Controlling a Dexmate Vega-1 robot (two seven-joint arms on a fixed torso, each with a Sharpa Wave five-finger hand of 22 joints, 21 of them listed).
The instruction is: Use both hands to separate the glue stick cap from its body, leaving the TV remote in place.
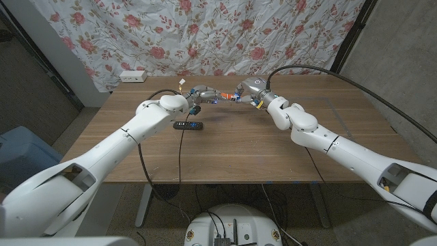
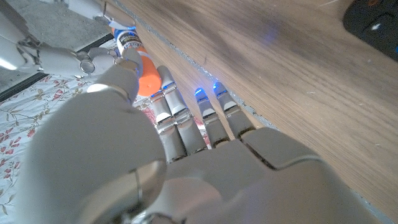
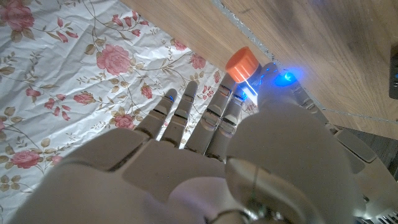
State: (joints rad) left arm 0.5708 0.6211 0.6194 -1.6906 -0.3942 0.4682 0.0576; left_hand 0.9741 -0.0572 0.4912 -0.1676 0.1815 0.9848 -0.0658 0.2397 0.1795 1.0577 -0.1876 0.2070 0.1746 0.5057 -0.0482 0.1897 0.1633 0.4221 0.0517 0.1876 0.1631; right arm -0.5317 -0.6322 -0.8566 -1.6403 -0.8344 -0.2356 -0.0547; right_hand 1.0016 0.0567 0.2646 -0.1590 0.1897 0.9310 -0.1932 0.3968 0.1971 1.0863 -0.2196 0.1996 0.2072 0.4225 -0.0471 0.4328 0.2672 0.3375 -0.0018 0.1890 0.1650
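So the TV remote (image 1: 188,125) is sitting closest to me on the wooden table (image 1: 239,147), just in front of my left hand (image 1: 198,93). Past it, both hands meet above the far side. My left fingers (image 2: 134,59) pinch the glue stick's orange cap; my right hand (image 1: 247,91) grips its body. Floral cloth (image 1: 205,34) hangs behind.

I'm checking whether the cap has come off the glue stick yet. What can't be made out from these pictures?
- Head view: glue stick too small between left hand and right hand; cap joint unreadable.
- Left wrist view: glue stick end hidden by thumb.
- Right wrist view: below the orange cap, hand covers everything.
- TV remote: buttons too small.
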